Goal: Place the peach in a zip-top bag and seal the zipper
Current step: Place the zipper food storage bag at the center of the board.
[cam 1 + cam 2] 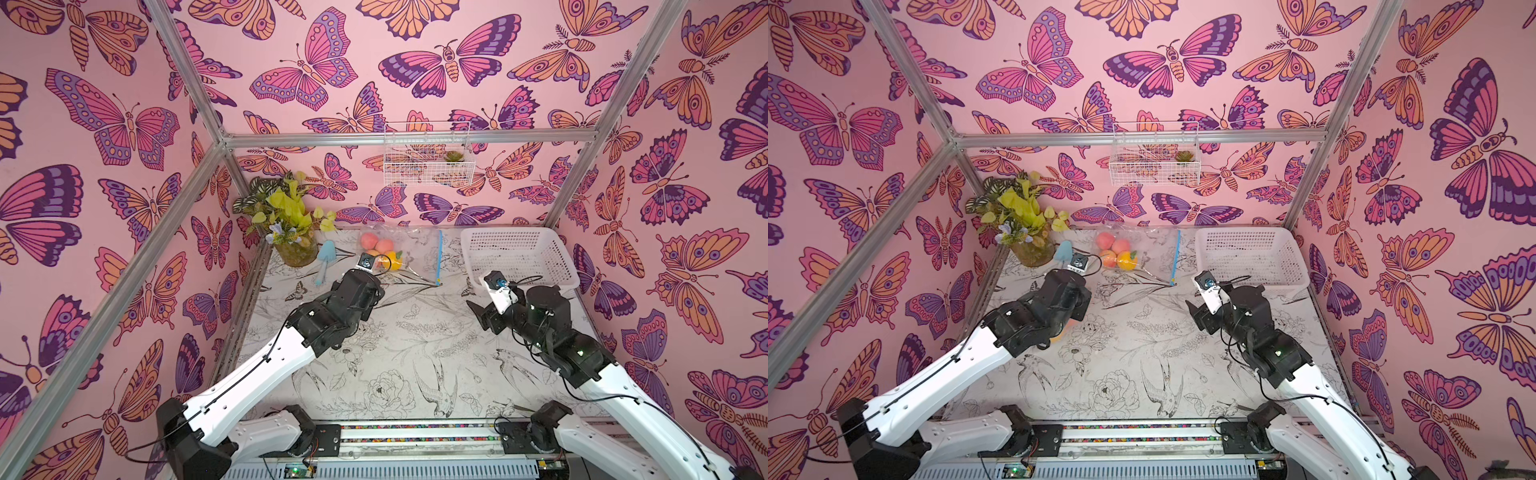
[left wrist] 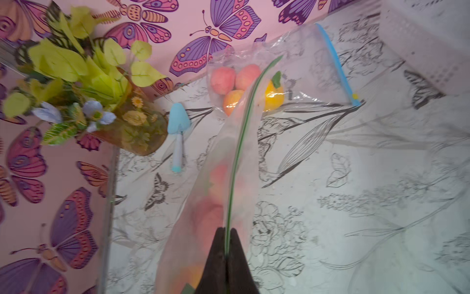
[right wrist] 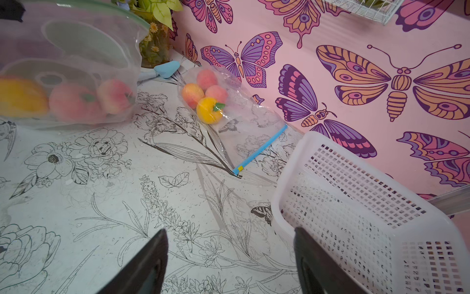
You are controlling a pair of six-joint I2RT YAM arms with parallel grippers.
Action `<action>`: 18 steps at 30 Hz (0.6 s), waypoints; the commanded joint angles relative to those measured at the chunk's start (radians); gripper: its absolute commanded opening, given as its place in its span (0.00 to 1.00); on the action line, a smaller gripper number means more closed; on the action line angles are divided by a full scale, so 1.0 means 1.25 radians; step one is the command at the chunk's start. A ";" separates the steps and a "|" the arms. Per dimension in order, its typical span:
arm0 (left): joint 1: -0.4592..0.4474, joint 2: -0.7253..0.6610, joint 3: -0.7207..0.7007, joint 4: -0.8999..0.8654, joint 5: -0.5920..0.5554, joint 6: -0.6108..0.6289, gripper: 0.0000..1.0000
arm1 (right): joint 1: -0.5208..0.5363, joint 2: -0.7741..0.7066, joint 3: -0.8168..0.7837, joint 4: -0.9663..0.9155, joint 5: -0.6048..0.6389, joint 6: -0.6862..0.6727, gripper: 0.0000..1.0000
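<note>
My left gripper [image 2: 226, 230] is shut on the green zipper strip [image 2: 240, 152] of a clear zip-top bag [image 3: 76, 51] and holds it up off the table. Inside that bag are two peaches [image 3: 73, 101] and a yellow fruit [image 3: 20, 94]. In both top views the left arm hides this bag almost wholly; only an orange patch [image 1: 1061, 332] shows under the wrist. My right gripper [image 3: 230, 230] is open with nothing in it over the table's right half, apart from the bag; it also appears in a top view [image 1: 478, 309].
A second clear bag [image 1: 415, 257] with a blue zipper [image 3: 262, 145] lies at the back, holding three peaches and a yellow fruit. A white plastic basket [image 1: 519, 253] fills the back right. A vase of plants [image 1: 291, 232] and a blue trowel [image 1: 325, 255] stand back left.
</note>
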 commanded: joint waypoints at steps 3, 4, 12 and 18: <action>-0.012 0.035 -0.047 0.111 0.130 -0.167 0.00 | 0.006 0.002 -0.005 0.002 0.025 0.016 0.78; -0.016 0.040 -0.060 0.132 0.139 -0.190 0.00 | 0.006 0.002 -0.005 0.002 0.027 0.016 0.78; -0.052 0.080 -0.145 0.288 0.165 -0.323 0.00 | 0.006 0.005 -0.012 0.005 0.046 0.028 0.78; -0.086 0.183 -0.137 0.338 0.144 -0.365 0.00 | 0.006 0.000 -0.012 -0.002 0.054 0.030 0.78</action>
